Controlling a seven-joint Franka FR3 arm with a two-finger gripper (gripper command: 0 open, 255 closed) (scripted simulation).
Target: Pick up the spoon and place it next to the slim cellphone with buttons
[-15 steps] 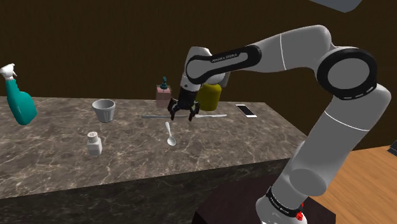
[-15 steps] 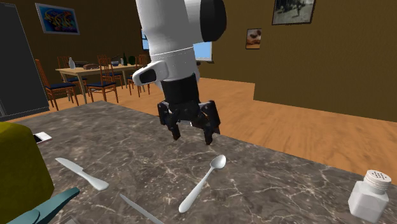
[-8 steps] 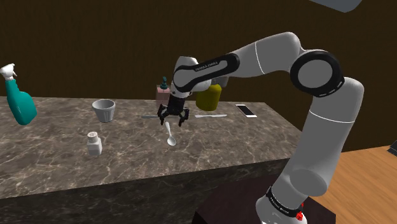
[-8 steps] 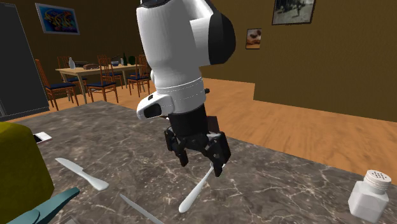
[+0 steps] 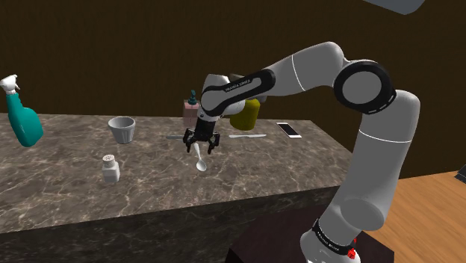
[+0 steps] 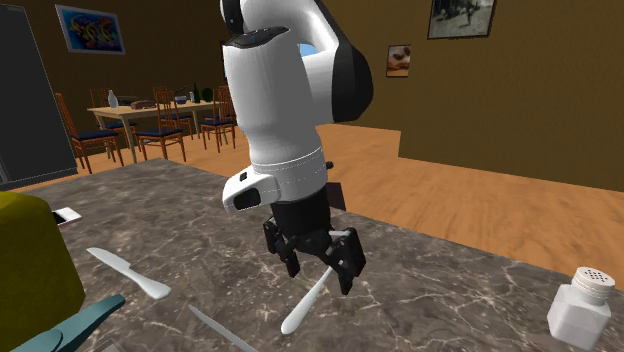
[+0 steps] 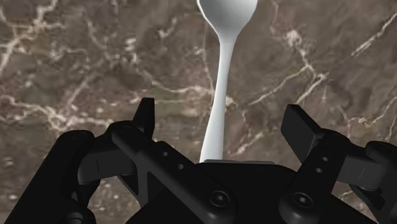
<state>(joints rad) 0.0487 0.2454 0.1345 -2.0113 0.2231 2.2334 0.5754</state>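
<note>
My gripper (image 7: 222, 121) hangs open over the spoon (image 7: 227, 13), fingers (image 7: 145, 116) astride its handle w/o touching. In shoulder view, phone (image 5: 290, 130) is at ~3 o'clock from me.

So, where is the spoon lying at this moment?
In the shoulder view the white spoon lies flat near the middle of the marble counter, right of the salt shaker, with the open gripper astride its handle.

Brown walls (image 6: 520, 90) with framed pictures (image 6: 462, 17) — wooden floor (image 6: 480, 210), dining table (image 6: 150, 109) and chairs (image 6: 78, 128)
</note>
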